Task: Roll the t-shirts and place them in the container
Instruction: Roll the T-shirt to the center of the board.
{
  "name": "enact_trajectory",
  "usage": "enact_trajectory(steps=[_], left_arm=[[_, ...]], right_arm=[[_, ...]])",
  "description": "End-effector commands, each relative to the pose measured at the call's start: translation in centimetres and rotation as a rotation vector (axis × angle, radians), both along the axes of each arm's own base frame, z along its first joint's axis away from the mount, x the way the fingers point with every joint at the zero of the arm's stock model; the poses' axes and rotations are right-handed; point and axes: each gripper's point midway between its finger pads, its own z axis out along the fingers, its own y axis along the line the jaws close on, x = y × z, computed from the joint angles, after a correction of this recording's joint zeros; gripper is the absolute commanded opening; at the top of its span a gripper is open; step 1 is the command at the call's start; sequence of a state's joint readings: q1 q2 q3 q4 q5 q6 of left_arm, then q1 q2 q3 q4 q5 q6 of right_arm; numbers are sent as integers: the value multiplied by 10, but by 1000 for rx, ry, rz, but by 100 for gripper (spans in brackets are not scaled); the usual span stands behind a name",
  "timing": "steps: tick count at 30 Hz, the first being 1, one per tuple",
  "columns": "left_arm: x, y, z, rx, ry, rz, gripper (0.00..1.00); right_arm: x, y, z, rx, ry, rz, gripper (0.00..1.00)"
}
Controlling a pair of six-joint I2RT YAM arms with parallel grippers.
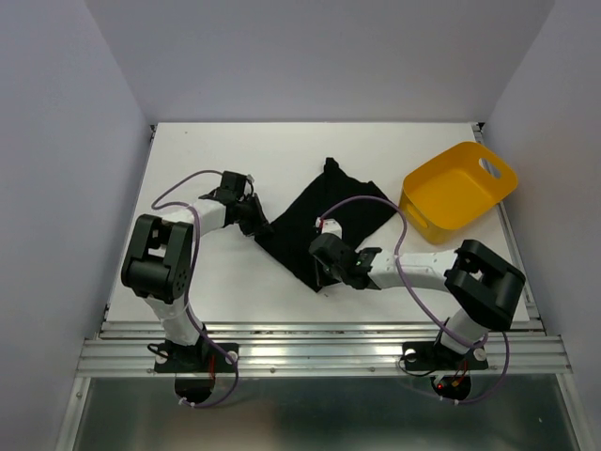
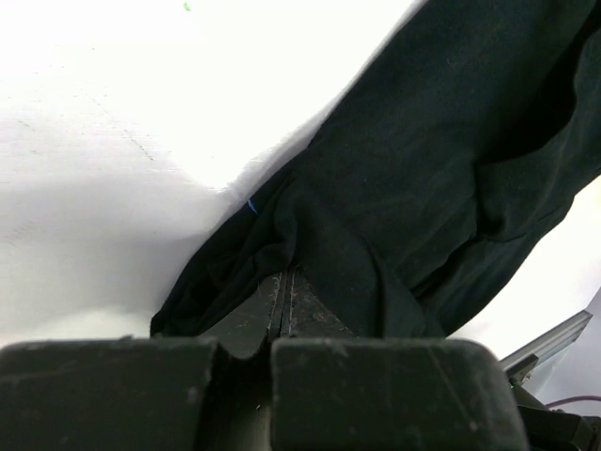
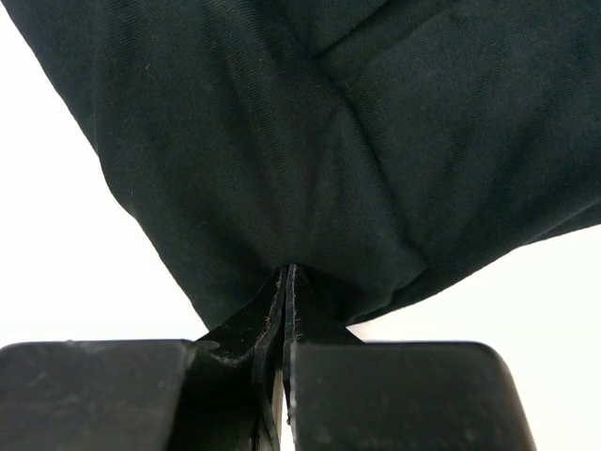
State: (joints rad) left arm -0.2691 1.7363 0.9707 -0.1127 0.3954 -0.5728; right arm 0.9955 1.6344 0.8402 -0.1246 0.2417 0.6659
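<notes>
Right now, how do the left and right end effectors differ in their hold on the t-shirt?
The left end effector pinches the t-shirt's left corner; the right end effector pinches its near corner. The left's cloth is bunched; the right's looks smoother. Both are shut on it.

A plain, solid black t-shirt [image 1: 300,225] against a white table [image 1: 282,150]. The tub [image 1: 457,191] is a bright, even yellow.
</notes>
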Motion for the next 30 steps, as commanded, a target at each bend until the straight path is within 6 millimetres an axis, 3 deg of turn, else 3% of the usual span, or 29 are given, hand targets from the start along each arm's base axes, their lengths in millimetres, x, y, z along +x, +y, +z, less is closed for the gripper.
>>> enact_trajectory(steps=[1, 3, 4, 5, 6, 9, 11, 17, 19, 21, 22, 25, 27, 30], left_arm=[[16, 4, 43, 38, -122, -7, 0], [18, 13, 59, 76, -149, 13, 0], [22, 18, 79, 102, -191, 30, 0], [26, 18, 93, 92, -224, 33, 0], [28, 23, 109, 115, -257, 52, 0], [26, 36, 129, 133, -287, 92, 0], [23, 42, 131, 130, -284, 112, 0], [-4, 56, 111, 122, -228, 157, 0], [-16, 59, 101, 120, -207, 169, 0], [-25, 61, 96, 114, -197, 180, 0], [-29, 62, 94, 110, -190, 191, 0], [-40, 65, 85, 114, -166, 201, 1], [-46, 65, 82, 110, -154, 210, 10], [-57, 67, 75, 105, -135, 218, 27]], right_arm=[[-22, -37, -6, -183, 14, 48, 1], [-13, -30, 18, -157, -35, 50, 1], [-6, -22, 40, -143, -82, 59, 1], [-6, -26, 41, -163, -89, 61, 2], [1, -18, 58, -145, -116, 59, 3], [13, -3, 81, -144, -172, 86, 15], [18, 7, 86, -137, -180, 101, 15], [31, 73, 97, 35, -167, 148, 11], [37, 86, 87, 61, -167, 136, 11], [44, 87, 70, 41, -168, 96, 11], [50, 81, 48, 2, -148, 57, 11], [57, 70, 21, -73, -153, -4, 11], [56, 66, 2, -113, -134, -6, 10], [51, 63, 7, -111, -123, 16, 10]])
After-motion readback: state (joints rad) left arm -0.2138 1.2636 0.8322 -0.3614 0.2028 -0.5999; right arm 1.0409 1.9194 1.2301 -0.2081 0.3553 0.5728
